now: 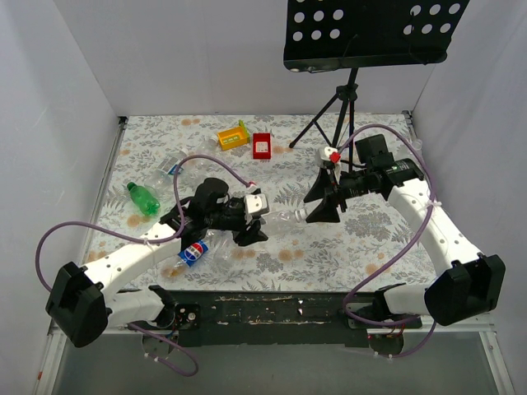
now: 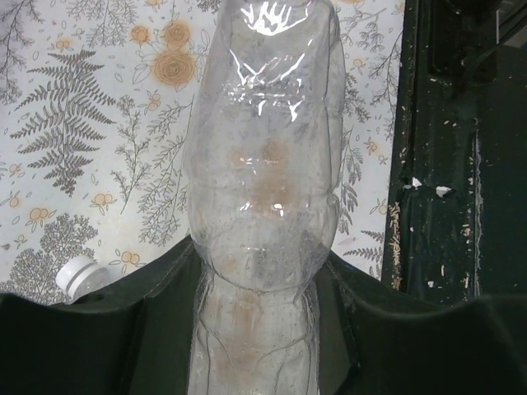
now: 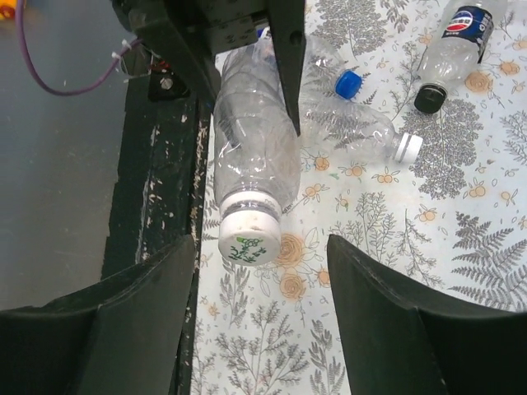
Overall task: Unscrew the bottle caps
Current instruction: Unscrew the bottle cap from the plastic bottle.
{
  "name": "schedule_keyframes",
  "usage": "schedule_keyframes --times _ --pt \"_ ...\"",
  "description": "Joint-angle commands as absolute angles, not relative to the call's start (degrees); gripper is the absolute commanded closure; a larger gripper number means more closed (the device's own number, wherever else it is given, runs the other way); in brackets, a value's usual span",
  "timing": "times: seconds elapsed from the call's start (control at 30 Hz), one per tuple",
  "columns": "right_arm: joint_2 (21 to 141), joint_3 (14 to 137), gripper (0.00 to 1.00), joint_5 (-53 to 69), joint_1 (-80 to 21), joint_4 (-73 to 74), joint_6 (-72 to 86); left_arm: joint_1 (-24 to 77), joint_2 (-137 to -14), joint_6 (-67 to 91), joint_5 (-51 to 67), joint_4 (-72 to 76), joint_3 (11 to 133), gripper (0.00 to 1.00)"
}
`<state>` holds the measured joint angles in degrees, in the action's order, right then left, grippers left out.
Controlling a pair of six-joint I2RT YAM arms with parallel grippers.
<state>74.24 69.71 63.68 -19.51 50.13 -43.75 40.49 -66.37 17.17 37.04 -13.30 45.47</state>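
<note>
My left gripper [image 1: 259, 222] is shut on a clear label-free bottle [image 1: 286, 216] and holds it level above the table, neck pointing right. In the left wrist view the fingers [image 2: 99, 329] clamp the bottle body [image 2: 263, 189] from both sides. Its whitish cap [image 3: 249, 239], with a green print on top, faces the right wrist camera. My right gripper [image 1: 319, 207] is open, just right of the cap. In the right wrist view the open gripper [image 3: 259, 317] has the cap a little ahead of its gap, nearer the left finger [image 3: 107, 329], not touching.
More bottles lie on the floral table: a Pepsi bottle [image 3: 449, 41] with a dark cap [image 3: 430, 99], clear ones with a blue cap [image 3: 349, 83] and a white cap [image 3: 408, 146], and a green bottle [image 1: 142, 198]. Yellow tray [image 1: 233, 136], red tray [image 1: 262, 146] and a tripod stand [image 1: 339, 107] stand at the back.
</note>
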Motion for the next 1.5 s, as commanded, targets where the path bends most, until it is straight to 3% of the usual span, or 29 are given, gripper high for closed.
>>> schedule_keyframes --times 0.0,0.27,0.4,0.97,1.07,1.3,1.47 --pt "74.71 73.21 0.27 64.16 -18.02 47.90 -34.90 40.52 -63.37 16.17 33.93 -12.83 44.04 1.00" --pt "73.39 66.90 0.25 57.40 -16.26 35.17 -2.68 42.88 -61.61 16.79 26.20 -10.81 43.15 1.00" --pt "73.39 64.16 0.25 58.79 -16.35 31.38 6.22 45.87 -63.10 17.05 21.89 -9.23 43.77 1.00" --pt "74.53 60.82 0.36 59.76 -17.84 31.03 7.91 48.16 -66.71 17.93 17.05 -6.50 45.53 1.00" --pt "74.71 61.08 0.46 61.17 -17.93 31.03 7.82 48.25 -66.80 18.10 16.96 -6.33 45.53 1.00" --pt "74.18 60.82 0.87 64.15 -17.93 29.36 6.60 48.25 -66.18 17.84 16.70 -6.15 44.65 1.00" --pt "72.51 60.82 0.96 68.72 -17.84 30.49 -3.39 48.25 -64.78 17.75 18.89 -6.33 43.07 1.00"
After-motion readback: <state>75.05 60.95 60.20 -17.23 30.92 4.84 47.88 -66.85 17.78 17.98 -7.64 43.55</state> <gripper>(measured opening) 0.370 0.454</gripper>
